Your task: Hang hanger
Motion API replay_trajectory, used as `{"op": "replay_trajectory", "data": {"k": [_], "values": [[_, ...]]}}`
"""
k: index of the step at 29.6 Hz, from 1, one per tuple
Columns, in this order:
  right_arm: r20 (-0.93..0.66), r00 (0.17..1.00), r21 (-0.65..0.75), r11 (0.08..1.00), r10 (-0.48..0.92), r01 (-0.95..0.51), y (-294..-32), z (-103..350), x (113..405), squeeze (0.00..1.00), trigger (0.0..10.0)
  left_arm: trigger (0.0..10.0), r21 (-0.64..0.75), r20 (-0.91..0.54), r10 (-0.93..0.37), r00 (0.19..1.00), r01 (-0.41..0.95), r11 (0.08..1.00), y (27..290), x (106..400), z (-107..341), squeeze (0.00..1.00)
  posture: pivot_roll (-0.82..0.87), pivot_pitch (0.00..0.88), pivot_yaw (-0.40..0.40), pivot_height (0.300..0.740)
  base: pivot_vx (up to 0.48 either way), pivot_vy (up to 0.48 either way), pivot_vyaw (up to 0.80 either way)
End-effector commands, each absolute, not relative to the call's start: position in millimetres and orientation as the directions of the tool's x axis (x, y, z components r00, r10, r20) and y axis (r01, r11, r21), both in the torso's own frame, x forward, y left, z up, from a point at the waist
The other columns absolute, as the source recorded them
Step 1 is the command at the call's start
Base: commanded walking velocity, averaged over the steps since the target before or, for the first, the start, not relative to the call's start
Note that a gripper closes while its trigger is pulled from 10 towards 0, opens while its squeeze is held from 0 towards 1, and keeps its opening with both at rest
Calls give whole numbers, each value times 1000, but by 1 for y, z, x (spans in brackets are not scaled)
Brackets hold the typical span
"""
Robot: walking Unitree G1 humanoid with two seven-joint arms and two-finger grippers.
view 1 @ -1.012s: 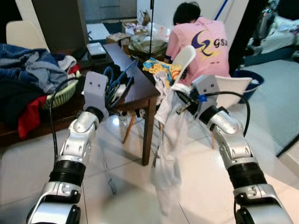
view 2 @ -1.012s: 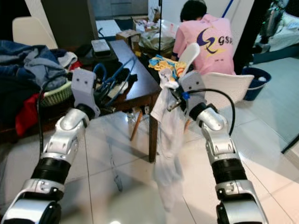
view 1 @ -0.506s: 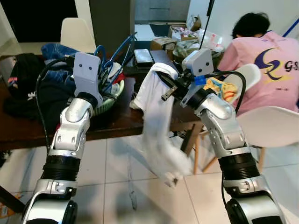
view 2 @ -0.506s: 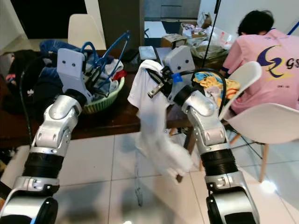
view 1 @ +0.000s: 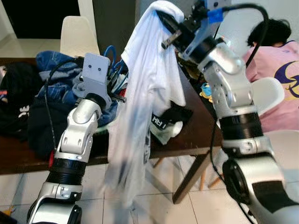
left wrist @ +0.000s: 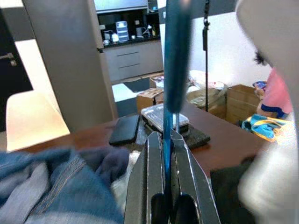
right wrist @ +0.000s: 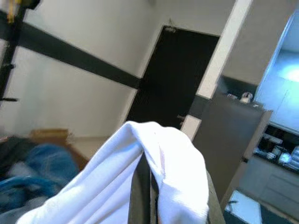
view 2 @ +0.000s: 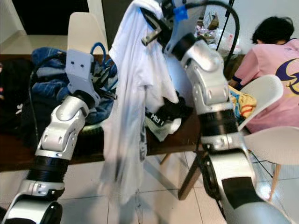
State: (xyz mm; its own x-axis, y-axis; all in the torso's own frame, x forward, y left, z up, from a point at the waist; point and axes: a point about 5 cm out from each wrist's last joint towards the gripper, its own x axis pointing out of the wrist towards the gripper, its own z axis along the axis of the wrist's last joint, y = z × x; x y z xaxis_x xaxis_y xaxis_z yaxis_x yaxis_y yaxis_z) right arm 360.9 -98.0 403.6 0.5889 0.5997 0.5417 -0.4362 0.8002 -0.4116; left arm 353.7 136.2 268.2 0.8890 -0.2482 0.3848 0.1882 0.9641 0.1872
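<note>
Over the table, left gripper clamps blue hanger.

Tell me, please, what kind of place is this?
Most likely a lived-in home, a dining area used for sorting laundry. A dark wooden table is piled with clothes, white chairs stand around it, and kitchen cabinets show behind. The right gripper holds up a white shirt.

Black garment on surface: white lettering, partly folded, unreadable. Person's pink shirt: dark blue logo, cut off at frame edge, no letters legible.
</note>
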Motion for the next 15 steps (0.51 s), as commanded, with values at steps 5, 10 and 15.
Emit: {"op": "replay_trajectory", "data": {"k": [5,10,15], "values": [[721,621,-375,927,308,-24,-135,480,359,0,10000,10000,174,412,-324,852,275,945,119,345,274,0,58,38,-59,740,480,0,0],[704,675,-458,868,221,193,-148,491,363,0,10000,10000,151,461,-417,783,394,906,105,335,281,0,64,37,-66,740,384,0,0],[527,762,-643,763,375,70,-137,462,374,0,10000,10000,161,512,-507,693,503,849,99,321,292,0,66,42,-64,740,0,0,0]]}}
